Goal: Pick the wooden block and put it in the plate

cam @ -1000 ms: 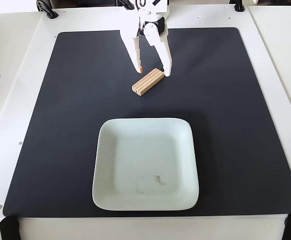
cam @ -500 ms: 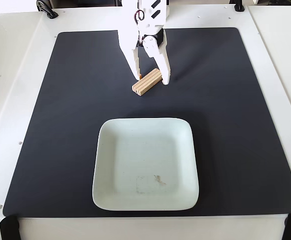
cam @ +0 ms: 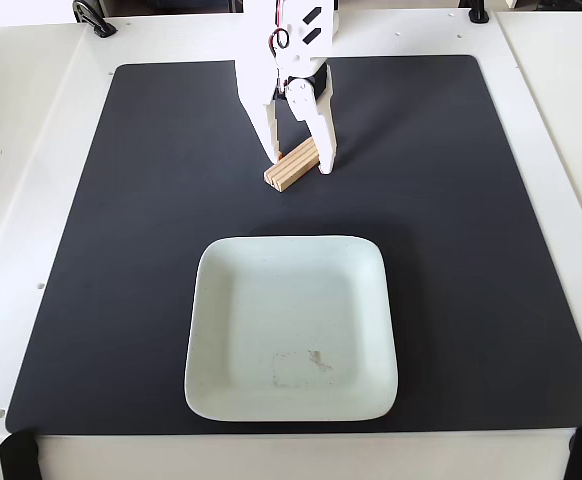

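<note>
In the fixed view, the gripper [cam: 298, 160] comes down from the upper middle of the frame, and its two white fingers [cam: 323, 148] stand on both sides of the wooden block [cam: 291, 166]. The block lies on the black mat [cam: 491, 250], a little above the centre of the picture and turned at an angle, with its grooved end toward the lower left. The jaws are open only about as wide as the block, one finger at each long side; if they already press on it I cannot tell, and the block seems to rest on the mat, not lifted. I judge the fingers are placed like this so they can close across the narrow width of the block. The plate [cam: 206, 330] sits empty in the lower middle of the frame, well apart from the block, with a faint smudge near its lower part. The mat lies on a white table [cam: 21, 150]. No brand, label or readable writing is visible anywhere.
</note>
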Controlling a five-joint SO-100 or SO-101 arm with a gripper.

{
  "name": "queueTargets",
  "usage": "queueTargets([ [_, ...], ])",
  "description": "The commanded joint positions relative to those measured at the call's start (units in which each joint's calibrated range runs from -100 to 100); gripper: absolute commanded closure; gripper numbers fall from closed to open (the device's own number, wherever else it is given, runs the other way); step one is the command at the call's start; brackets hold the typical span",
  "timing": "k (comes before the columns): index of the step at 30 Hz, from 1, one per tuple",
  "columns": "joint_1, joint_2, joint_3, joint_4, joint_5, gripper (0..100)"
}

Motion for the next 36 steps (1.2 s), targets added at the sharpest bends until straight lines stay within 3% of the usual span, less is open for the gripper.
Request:
queueTargets([
  [1,0.02,-0.04,-0.20,-0.28,0.42,91],
  [4,0.14,-0.37,0.61,-0.28,0.42,100],
  [13,0.47,-4.53,1.42,-0.28,0.68,99],
  [18,1.70,-13.34,2.68,-1.25,3.78,99],
  [29,1.03,-38.85,31.29,-38.72,4.47,99],
  [36,1.59,-41.56,34.62,-48.18,4.47,99],
])
